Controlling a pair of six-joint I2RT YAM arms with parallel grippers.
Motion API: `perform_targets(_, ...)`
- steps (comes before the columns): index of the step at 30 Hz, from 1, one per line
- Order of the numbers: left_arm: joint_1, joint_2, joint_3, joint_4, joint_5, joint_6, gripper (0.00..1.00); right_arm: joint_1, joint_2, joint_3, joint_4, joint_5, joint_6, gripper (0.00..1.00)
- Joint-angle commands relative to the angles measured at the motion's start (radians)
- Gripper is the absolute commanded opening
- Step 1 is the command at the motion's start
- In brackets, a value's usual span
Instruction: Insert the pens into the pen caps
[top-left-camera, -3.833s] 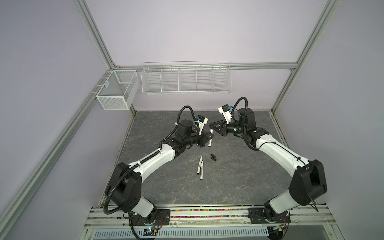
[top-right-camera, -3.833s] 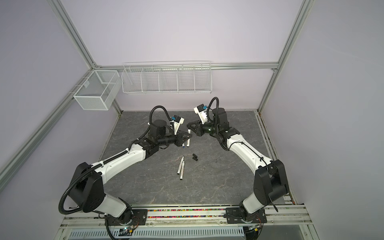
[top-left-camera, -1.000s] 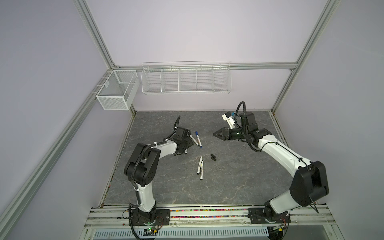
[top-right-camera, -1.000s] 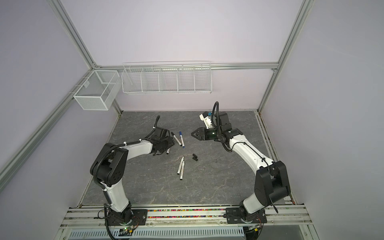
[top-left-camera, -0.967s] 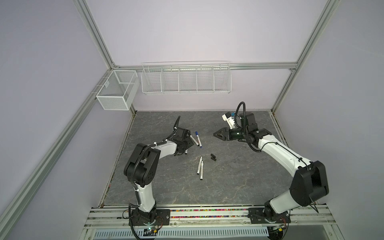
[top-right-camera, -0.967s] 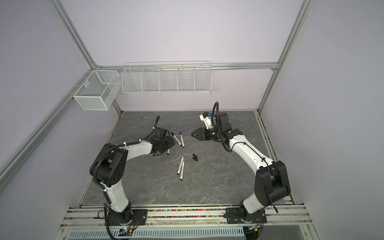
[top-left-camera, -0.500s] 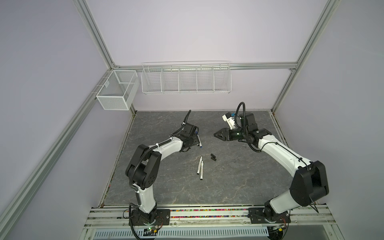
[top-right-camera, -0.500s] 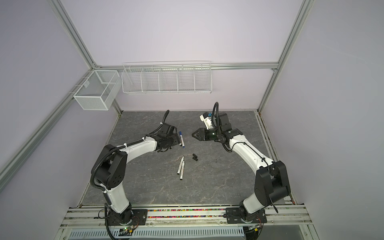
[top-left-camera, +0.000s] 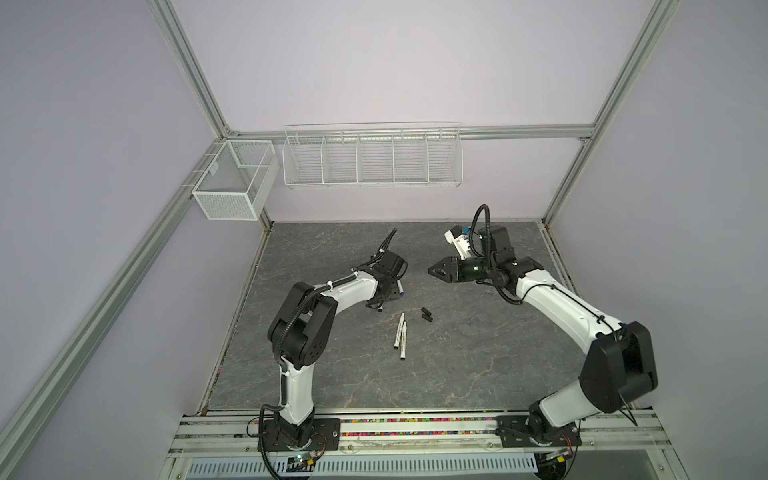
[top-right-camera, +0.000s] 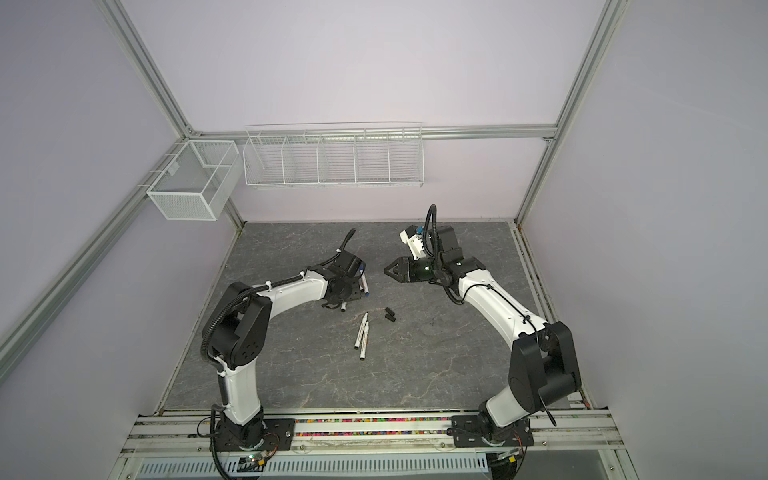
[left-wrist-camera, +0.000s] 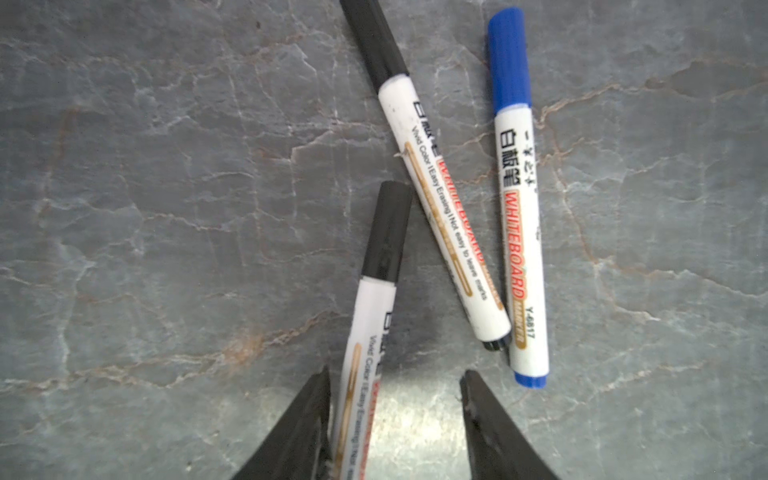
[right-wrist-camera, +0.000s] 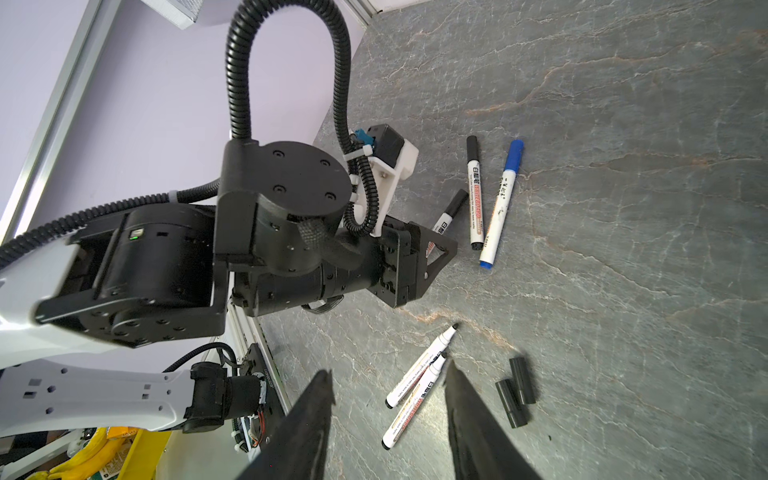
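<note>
A capped pen (left-wrist-camera: 370, 316) is straddled, unclamped, by the parted left gripper (left-wrist-camera: 395, 372), apparently grouped with finished pens (left-wrist-camera: 444, 208) clear of the uncapped pens (right-wrist-camera: 422, 365) and caps (right-wrist-camera: 522, 380), toward which the empty, parted right gripper (right-wrist-camera: 389, 368) is aimed.

The grey veined stone-look tabletop (left-wrist-camera: 166, 208) is smooth with a dull sheen. The slim white marker pens (left-wrist-camera: 521, 266) have smooth, faintly glossy plastic barrels; the short black loose pen caps (right-wrist-camera: 522, 380) look matt plastic, the white wire baskets (top-left-camera: 372, 158) coated metal.
</note>
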Motion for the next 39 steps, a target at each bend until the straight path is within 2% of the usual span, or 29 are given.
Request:
perform_targets(1,-0.003,0.036,0.039,-0.04,0.016,-0.015,0.55,0.007,-0.004,0.009,-0.011,0.012,-0.024,0.48)
perform_targets(4,-0.003,0.078,0.086,-0.109,-0.004,-0.022,0.56,0.008,-0.008,0.004,-0.005,0.014,-0.019,0.48)
perform_targets(11,-0.005,0.181,0.208,-0.309,-0.15,0.017,0.55,0.01,-0.019,-0.003,-0.006,0.029,-0.018,0.48)
perform_targets(15,-0.005,0.219,0.23,-0.372,-0.154,0.002,0.55,0.01,-0.024,-0.002,-0.008,0.036,-0.022,0.48)
perform_targets(19,0.003,0.214,0.203,-0.346,-0.022,0.013,0.5,0.01,-0.02,0.003,-0.017,0.027,-0.027,0.48)
perform_targets(24,0.026,0.148,0.091,-0.189,0.158,0.004,0.5,0.046,0.016,0.001,-0.053,0.042,-0.065,0.48)
perform_targets(29,0.06,0.13,0.067,-0.128,0.267,0.001,0.5,0.077,0.094,-0.004,-0.048,0.04,-0.069,0.48)
perform_targets(39,0.094,0.107,0.032,-0.06,0.34,-0.02,0.55,0.153,0.309,0.079,-0.041,0.006,-0.079,0.47)
